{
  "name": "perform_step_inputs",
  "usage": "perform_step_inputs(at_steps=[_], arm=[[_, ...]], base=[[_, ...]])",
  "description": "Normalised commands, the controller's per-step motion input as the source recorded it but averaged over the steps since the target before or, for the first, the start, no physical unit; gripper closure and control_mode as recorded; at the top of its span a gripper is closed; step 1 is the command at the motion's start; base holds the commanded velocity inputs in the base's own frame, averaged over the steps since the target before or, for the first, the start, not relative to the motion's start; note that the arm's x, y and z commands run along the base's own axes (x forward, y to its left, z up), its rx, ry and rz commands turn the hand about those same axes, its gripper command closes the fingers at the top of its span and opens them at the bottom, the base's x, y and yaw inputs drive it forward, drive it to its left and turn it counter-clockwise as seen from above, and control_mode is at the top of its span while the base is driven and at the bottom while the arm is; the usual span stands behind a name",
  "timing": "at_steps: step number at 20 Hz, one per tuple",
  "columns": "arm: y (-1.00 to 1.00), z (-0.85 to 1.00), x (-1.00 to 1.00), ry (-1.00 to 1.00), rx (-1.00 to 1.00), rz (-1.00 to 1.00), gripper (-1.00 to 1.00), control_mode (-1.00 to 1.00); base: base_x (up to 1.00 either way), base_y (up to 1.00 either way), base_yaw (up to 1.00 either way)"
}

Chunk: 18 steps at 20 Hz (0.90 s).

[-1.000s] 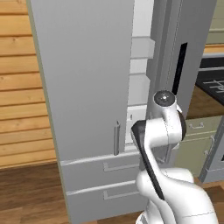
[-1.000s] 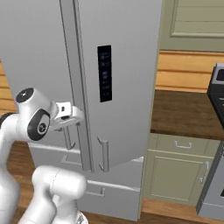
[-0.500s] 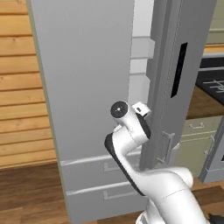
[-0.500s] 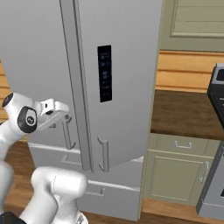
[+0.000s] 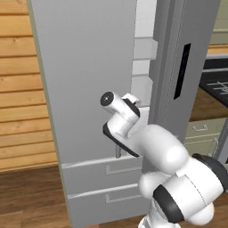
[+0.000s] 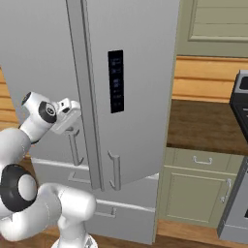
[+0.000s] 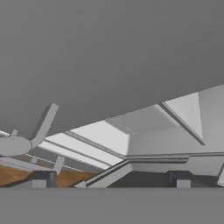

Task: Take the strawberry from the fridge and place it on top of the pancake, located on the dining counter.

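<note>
The gripper (image 7: pixel 111 177) is wide open, and there is nothing between its two dark tips. It sits right next to the fridge (image 5: pixel 84 80), low by the left door. The right door stands a bit open, and white shelves (image 5: pixel 143 49) show in the gap. Two drawers (image 5: pixel 109 178) sit under the doors. It may be near the left door's handle (image 7: pixel 43 124), but this is hard to tell.

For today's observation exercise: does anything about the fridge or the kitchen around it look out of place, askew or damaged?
Nothing looks damaged or spilled. The one irregular thing is the fridge: its right upper door stands ajar, leaving a gap where the white inner shelves show. The gripper is open, near a door.
</note>
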Motion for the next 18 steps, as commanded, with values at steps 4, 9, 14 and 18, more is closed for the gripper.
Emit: perform_step_inputs(at_steps=[4, 9, 14, 18], arm=[[-0.50, 0.00, 0.81, 0.13, -0.01, 0.00, -1.00, -1.00], [-0.56, 0.00, -0.14, 0.00, 0.00, 0.00, -1.00, -1.00], [-0.39, 0.04, -0.79, -0.12, 0.00, 0.00, -1.00, -1.00], [-0.67, 0.17, -0.31, -0.03, 0.00, 0.00, -1.00, -1.00]], base=[[0.00, 0.00, 0.00], [0.00, 0.00, 0.00], [0.00, 0.00, 0.00], [0.00, 0.00, 0.00]])
